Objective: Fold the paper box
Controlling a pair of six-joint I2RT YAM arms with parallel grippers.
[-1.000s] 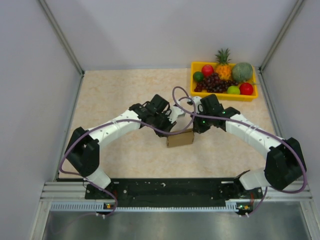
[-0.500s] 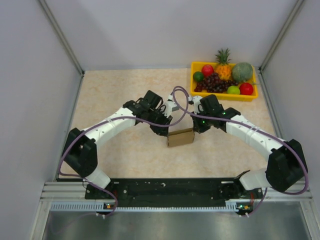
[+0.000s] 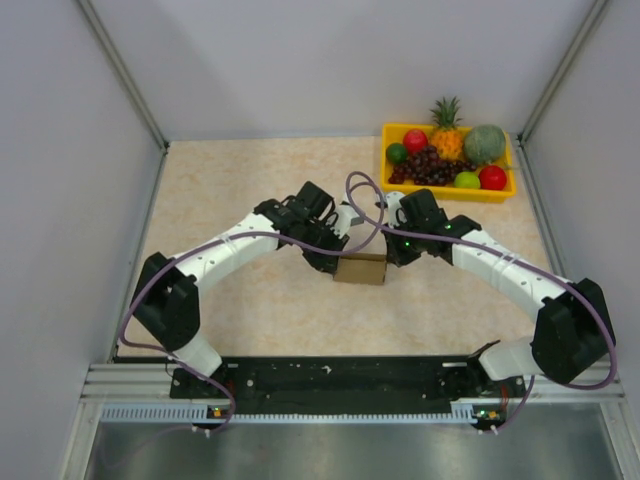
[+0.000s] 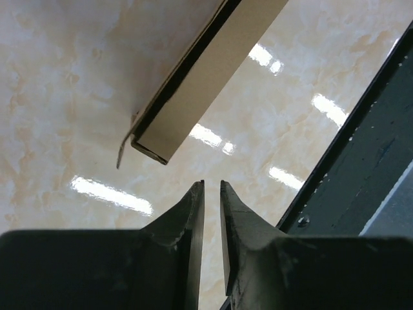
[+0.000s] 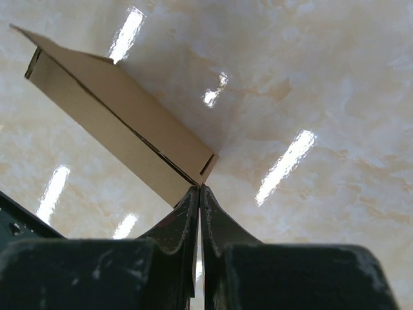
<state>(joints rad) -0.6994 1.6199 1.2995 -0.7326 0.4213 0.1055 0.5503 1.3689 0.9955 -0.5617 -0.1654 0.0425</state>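
1 paper box (image 3: 360, 269), brown, partly folded, held above table (image 3: 240, 180) betw. 2 grippers. L gripper (image 4: 211, 194): fingers nearly together, thin gap, nothing held; box just ahead of tips. R gripper (image 5: 199, 194): fingers pressed together at box's near corner; grip unclear. 1 yellow fruit tray (image 3: 448, 192) far R.

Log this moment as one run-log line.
paper box: partly folded, held above table | left gripper: nearly shut, clear of box | right gripper: shut at box corner | fruit tray: far right
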